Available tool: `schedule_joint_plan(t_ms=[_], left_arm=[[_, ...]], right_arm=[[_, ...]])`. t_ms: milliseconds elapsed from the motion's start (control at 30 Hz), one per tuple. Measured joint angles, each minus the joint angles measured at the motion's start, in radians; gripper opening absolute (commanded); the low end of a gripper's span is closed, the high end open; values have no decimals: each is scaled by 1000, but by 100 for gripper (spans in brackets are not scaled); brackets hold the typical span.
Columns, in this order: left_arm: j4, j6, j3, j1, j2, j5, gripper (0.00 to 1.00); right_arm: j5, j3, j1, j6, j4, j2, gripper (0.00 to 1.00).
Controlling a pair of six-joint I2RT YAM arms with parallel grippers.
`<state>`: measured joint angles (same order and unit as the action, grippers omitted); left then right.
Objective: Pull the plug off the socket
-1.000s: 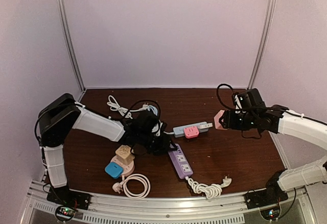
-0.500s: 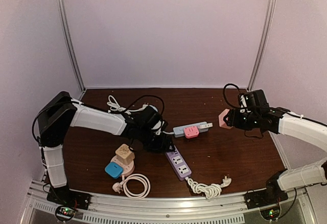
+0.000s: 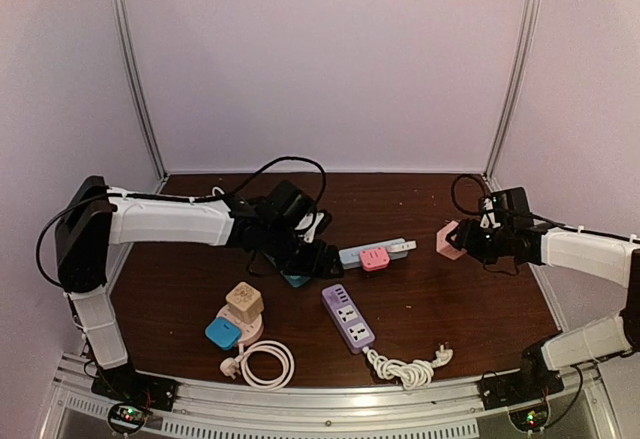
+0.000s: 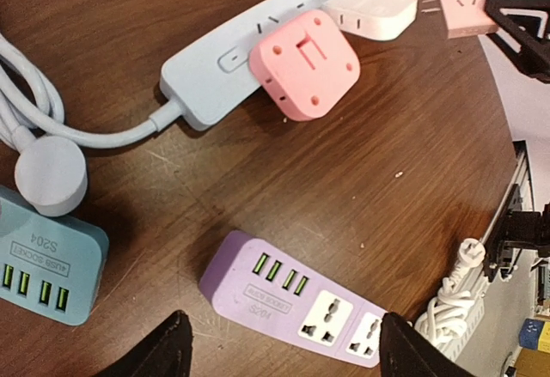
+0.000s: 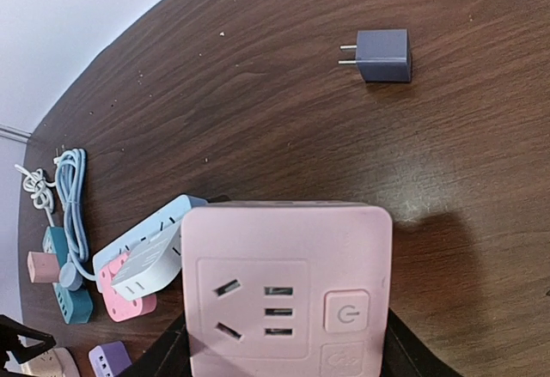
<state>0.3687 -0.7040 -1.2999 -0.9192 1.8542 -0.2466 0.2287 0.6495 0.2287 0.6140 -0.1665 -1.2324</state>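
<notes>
surface (image 3: 470, 299): dark wood.
pale blue strip (image 4: 232, 59): mid-surface, pink adapter (image 4: 303, 64) and white plug (image 4: 371, 9) seated in it.
left jaws: spread wide above purple strip (image 4: 296, 295).
right jaws: pinching pink plug (image 5: 288, 287).
pink plug: clear of the pale blue strip, to its right.

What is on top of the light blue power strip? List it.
A pink adapter sits on the light blue power strip, with a white adapter beside it at the strip's end. Their prongs and the sockets beneath them are covered.
</notes>
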Motion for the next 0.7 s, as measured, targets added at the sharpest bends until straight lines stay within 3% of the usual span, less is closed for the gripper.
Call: schedule_joint_plan(t_ms=[200,433,600,700], left_arm=[[7,17,-10,0,-28,-12,77],[26,26,-41,0,-29,-20,77],[31,26,-82,0,-29,-19,77],[27,21,-97,0,-34,-18,77]], right_arm=[[106,-54,-62,51,107,-61,42],[191,-101,-106,100,198,-106,54],[216,-127,-129,115,219,-106,71],[217,-132,-136,114,219,-105,76]])
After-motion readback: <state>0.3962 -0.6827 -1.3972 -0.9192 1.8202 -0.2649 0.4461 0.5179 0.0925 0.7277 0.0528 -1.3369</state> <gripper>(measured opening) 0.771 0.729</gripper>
